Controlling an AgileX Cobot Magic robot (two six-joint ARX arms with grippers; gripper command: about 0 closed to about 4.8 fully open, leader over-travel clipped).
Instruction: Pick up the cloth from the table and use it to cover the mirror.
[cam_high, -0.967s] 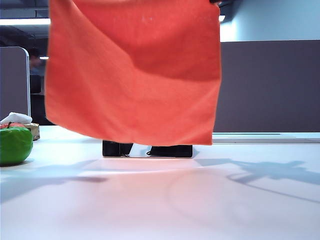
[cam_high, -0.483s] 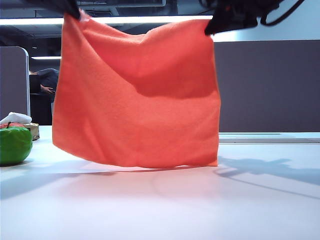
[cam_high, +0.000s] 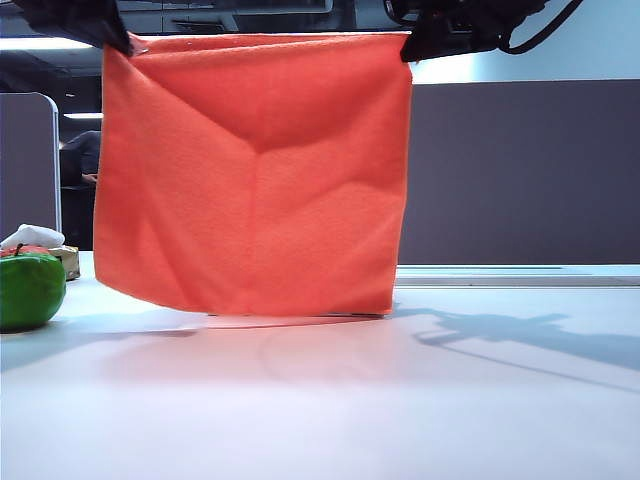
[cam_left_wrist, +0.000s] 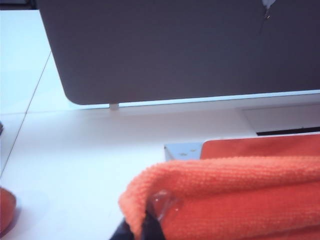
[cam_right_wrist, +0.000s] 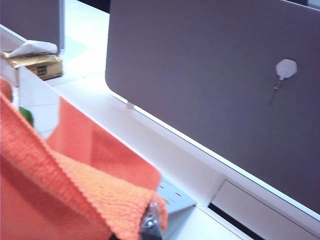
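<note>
Cloth (cam_high: 255, 175), a large bright orange square microfibre towel with a fuzzy nap, hangs spread like a curtain above the broad white tabletop (cam_high: 330, 400), its lower hem meeting or nearly meeting the surface toward the far middle of the tabletop. The left gripper (cam_high: 118, 42) pinches the upper corner on the left of the exterior view, and the right gripper (cam_high: 408, 48) pinches the opposite upper corner, so the top hem runs nearly level between them. Both sets of jaws are clamped tight on the fabric; the left wrist view shows the folded orange edge (cam_left_wrist: 220, 195) bunched over the left gripper (cam_left_wrist: 150, 225), and the right wrist view shows the same at the right gripper (cam_right_wrist: 150, 220) with the towel's corner (cam_right_wrist: 75, 190) draped over it. The mirror is hidden behind the towel in the exterior view; a pale strip of its top edge (cam_left_wrist: 182, 150) shows beside the fabric in the left wrist view, and again in the right wrist view (cam_right_wrist: 175, 197). A round green apple (cam_high: 30, 290) sits near the tabletop's left edge, with a small white rag (cam_high: 32, 236) on a box behind it. A grey partition wall (cam_high: 520, 170) stands along the far edge.
</note>
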